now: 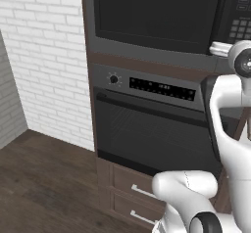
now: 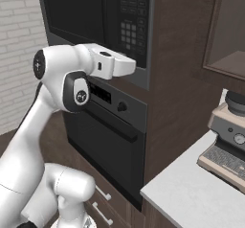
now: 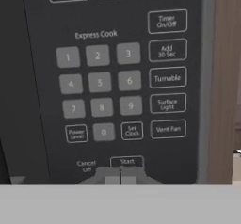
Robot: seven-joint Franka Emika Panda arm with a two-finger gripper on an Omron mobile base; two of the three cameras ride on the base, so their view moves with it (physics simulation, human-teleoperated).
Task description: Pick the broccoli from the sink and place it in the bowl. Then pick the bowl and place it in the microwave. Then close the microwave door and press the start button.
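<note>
I read the keypad labels in hand view alone: gripper (image 3: 120, 175) pressed together, tips just under the Start button (image 3: 127, 161). R base view adds the coffee machine (image 2: 228, 143) on the counter. Arm reaches fwd, level, at the microwave (image 2: 95, 21); microwave door (image 1: 157, 14) closed.

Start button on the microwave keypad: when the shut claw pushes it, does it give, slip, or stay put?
The Start button looks like a flat printed outline flush with the microwave panel, so probably little visible travel. The smooth dark face may let the shut claw slide if pushed off-square. Built into the cabinet above the oven, the unit should hardly shift.
</note>
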